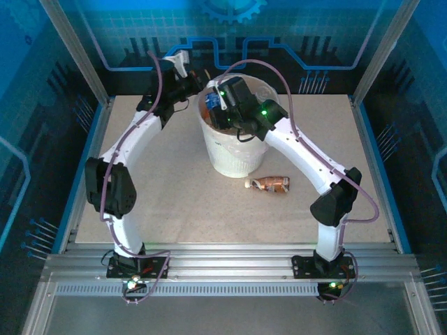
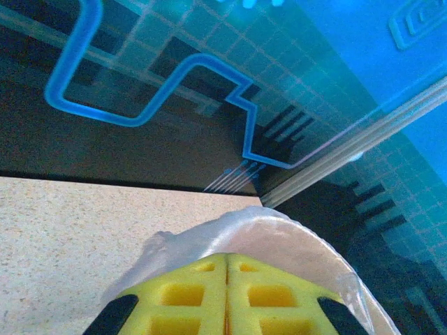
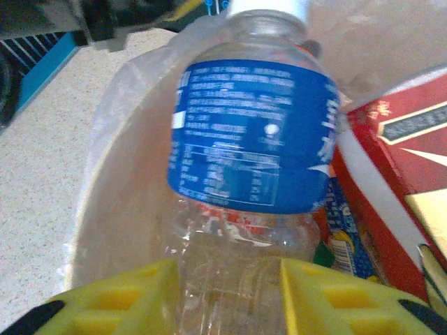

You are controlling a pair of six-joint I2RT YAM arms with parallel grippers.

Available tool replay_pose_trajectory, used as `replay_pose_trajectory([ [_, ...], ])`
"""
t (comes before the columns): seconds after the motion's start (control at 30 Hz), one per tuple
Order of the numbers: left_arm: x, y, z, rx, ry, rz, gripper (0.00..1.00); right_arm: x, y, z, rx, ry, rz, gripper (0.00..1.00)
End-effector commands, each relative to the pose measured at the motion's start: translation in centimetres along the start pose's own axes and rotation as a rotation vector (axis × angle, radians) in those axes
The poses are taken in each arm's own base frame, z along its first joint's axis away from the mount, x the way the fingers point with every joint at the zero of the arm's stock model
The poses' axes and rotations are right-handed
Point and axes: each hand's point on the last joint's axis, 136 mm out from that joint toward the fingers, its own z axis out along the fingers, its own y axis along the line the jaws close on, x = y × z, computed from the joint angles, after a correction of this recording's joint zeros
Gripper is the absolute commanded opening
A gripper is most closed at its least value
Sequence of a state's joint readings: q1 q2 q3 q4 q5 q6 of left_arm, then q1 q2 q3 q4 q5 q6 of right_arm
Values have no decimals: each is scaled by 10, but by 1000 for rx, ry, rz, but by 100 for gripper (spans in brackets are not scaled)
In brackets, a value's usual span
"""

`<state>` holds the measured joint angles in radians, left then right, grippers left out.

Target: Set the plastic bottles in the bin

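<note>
the left fingers (image 2: 183,296), yellow and waffle-patterned, are pressed flat together at the bottom edge. just beyond their tips curves the bin (image 2: 283,230) rim, draped in a pale plastic liner. a speckled beige surface (image 2: 70,244) lies to the left, under a blue patterned wall (image 2: 314,56).

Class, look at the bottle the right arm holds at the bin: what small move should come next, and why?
Probably open the right gripper. It clasps the blue-label bottle, which hangs over the opening of the bin, so letting go should drop the bottle inside.
</note>
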<state>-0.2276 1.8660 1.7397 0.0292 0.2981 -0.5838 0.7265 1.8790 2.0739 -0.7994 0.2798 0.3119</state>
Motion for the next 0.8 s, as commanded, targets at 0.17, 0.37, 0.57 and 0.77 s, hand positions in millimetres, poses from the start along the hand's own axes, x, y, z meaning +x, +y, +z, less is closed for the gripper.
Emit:
replay_pose_trajectory([
  [0.17,23,-12,7,-4,105,128,7,-24,-4,-37,3,-92,7,55],
  [0.37,28,10,3,-114,115,200,11,-32,-23,-64,74,-149,16,60],
  [0.57,8,-7,-4,-91,78,234,14,-28,-38,-89,119,-170,10,64],
  [0.77,-28,-48,-29,-35,-21,275,27,0,-70,-113,190,-156,53,69],
])
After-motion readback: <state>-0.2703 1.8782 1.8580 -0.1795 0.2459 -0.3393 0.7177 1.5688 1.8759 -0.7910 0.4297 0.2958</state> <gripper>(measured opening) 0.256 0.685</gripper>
